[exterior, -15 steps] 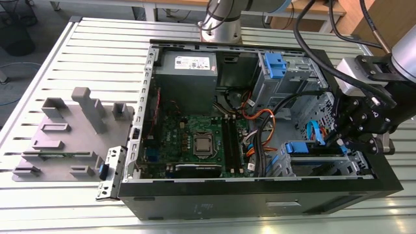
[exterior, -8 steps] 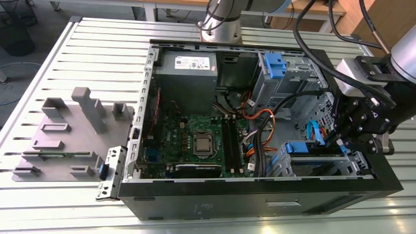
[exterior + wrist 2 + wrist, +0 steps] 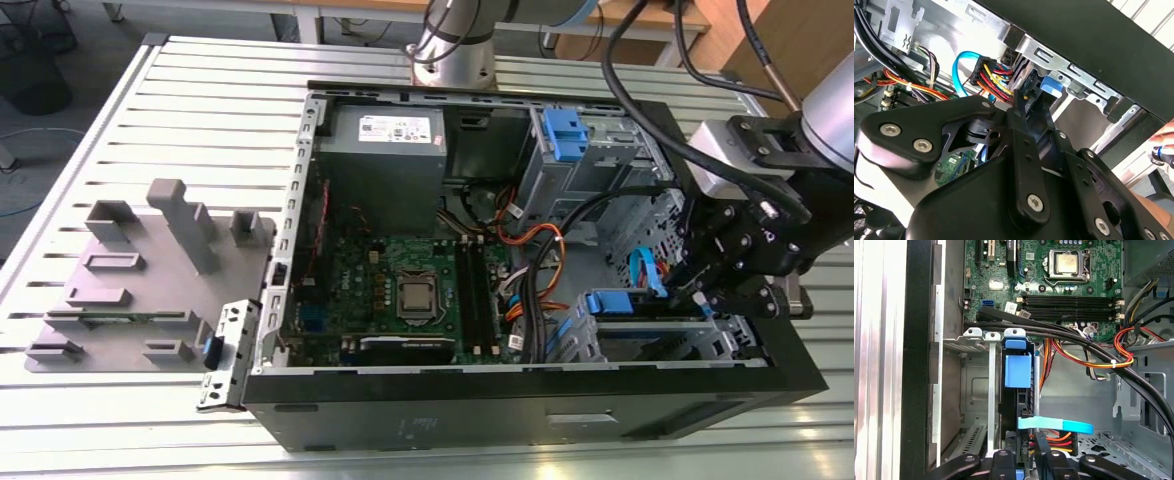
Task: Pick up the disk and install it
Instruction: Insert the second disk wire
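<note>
Robot gripper (image 3: pixel 697 292) reaches into open PC case (image 3: pixel 534 385) at lower right of exterior view, w/ the disk (image 3: pixel 1017 390) seated upright in drive cage (image 3: pixel 976 390), blue rail showing; jaws' state can't be told

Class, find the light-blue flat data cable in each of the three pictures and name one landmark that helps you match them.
Exterior view: light-blue flat cable curves just left of the gripper.
Second wrist view: it loops beside the red-and-yellow power connector.
First wrist view: it crosses below the blue latch.
Shared landmark: the blue latch.
</note>
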Tool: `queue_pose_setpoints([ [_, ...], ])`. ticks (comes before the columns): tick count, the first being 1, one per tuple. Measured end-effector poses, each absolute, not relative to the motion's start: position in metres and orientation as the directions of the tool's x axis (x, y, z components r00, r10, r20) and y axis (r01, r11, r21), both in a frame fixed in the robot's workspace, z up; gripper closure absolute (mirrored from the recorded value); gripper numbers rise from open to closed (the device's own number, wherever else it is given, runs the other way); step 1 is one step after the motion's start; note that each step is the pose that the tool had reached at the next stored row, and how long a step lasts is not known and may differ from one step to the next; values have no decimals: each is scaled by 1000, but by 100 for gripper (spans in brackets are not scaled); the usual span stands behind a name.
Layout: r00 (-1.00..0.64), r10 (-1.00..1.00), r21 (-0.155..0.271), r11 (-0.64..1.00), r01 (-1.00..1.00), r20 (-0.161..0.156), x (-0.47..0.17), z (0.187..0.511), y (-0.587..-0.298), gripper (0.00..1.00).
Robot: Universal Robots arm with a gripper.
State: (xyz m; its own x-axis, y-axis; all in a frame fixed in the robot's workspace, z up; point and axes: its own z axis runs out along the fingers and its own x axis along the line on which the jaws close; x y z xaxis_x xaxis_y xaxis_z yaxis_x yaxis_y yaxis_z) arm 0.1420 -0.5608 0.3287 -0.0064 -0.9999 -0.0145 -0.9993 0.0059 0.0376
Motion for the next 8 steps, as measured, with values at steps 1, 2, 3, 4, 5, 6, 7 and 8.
queue_pose_setpoints([
  [1, -6, -1000, 38, 6, -999, -14, 142, 330, -561, 70],
  [2, -6, -1000, 38, 6, -999, -15, 142, 333, -561, 70],
  [3, -6, -1000, 38, 6, -999, -15, 142, 337, -561, 70],
  [4, -6, -1000, 38, 6, -999, -15, 142, 341, -561, 70],
  [5, -6, -1000, 38, 6, -999, -15, 142, 345, -561, 70],
  [6, -6, -1000, 38, 6, -999, -15, 142, 349, -561, 70],
  [7, -6, -1000, 38, 6, -999, -15, 142, 353, -561, 70],
  [8, -6, -1000, 38, 6, -999, -15, 142, 357, -561, 70],
])
